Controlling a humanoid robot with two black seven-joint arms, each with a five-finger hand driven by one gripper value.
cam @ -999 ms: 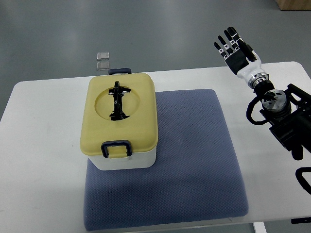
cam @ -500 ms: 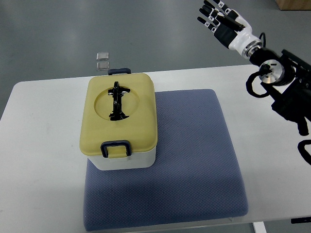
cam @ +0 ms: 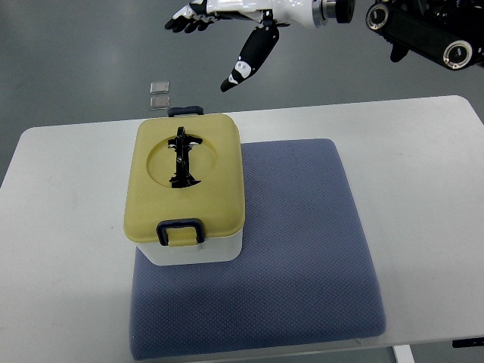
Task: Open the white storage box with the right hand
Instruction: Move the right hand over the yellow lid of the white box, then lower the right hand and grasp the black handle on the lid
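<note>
Above rounded yellow-lidded storage box [cam: 186, 193]: right hand [cam: 227, 23], fingers spread, empty.

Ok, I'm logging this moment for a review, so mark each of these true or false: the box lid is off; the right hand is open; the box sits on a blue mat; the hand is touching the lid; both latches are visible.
1. The lid is off: false. The yellow lid sits closed on the white storage box.
2. The right hand is open: true, fingers spread, holding nothing.
3. The box sits on a blue mat: true, on its left part.
4. The hand is touching the lid: false. It shows beyond the table's far edge, apart from the box.
5. Both latches are visible: true, the front latch and the rear latch.
</note>
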